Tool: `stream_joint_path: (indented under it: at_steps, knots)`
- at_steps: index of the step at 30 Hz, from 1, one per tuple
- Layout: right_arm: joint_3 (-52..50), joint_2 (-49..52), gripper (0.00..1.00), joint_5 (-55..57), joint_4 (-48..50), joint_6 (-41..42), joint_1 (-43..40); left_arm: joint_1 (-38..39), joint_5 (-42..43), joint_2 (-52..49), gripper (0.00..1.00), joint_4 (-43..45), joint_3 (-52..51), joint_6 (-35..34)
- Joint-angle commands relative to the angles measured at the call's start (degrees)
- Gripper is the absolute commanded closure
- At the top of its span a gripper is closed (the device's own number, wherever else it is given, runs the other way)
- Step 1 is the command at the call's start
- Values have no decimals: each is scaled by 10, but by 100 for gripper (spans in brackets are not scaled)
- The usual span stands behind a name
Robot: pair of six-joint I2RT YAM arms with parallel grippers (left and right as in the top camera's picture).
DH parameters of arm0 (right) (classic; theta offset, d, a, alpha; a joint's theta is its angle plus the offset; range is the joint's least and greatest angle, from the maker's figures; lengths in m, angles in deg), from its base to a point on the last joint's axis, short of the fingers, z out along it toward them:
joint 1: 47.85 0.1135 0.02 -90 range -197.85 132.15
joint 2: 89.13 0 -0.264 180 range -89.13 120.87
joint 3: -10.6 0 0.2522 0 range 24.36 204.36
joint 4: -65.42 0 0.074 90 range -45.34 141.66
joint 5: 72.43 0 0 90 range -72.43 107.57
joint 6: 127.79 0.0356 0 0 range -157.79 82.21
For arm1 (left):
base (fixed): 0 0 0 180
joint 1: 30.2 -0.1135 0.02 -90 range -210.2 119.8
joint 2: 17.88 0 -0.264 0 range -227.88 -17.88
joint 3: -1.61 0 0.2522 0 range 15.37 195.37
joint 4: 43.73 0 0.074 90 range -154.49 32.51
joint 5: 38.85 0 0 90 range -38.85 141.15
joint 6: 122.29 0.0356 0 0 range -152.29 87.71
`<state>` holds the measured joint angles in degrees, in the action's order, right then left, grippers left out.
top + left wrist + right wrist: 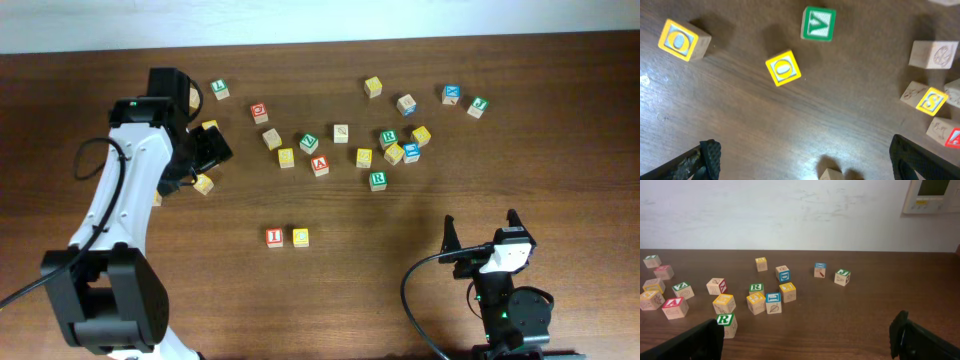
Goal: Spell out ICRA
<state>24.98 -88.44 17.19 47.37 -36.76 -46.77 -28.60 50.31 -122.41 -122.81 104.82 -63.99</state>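
Note:
A red I cube (274,237) and a yellow C cube (300,237) stand side by side at the front middle of the table. The red A cube (320,166) lies in the scattered group; it also shows in the right wrist view (675,306). A green R cube (377,180) sits at the group's near edge, also in the right wrist view (726,324). A second green R cube (387,138) lies farther back. My left gripper (215,150) is open and empty, left of the group; in its wrist view (805,167) a wooden cube shows between the fingers at the bottom edge. My right gripper (481,230) (807,345) is open and empty at the front right.
Several other letter cubes are scattered across the back of the table, among them two yellow O cubes (783,67) (682,40), a green cube (818,23) and blue-lettered cubes (452,94). A yellow cube (204,184) lies just below the left gripper. A white wall stands behind the table.

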Motion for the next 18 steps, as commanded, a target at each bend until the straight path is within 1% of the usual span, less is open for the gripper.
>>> stream_joint_path:
  at_steps: [1, 7, 13, 18]
  knots:
    - [-3, -4, 2, 5, -4, -2, -5, 2, 11, 0, 1, -14, -15, 5]
    - [-3, -4, 2, 5, -4, -2, -5, 7, 11, 0, 1, -40, -16, 5]
    - [-3, -4, 2, 5, -4, -2, -5, 33, 6, 0, 1, -28, -18, 5]
    - [-3, -4, 2, 5, -4, -2, -5, 34, 6, 0, 1, -27, -18, 5]
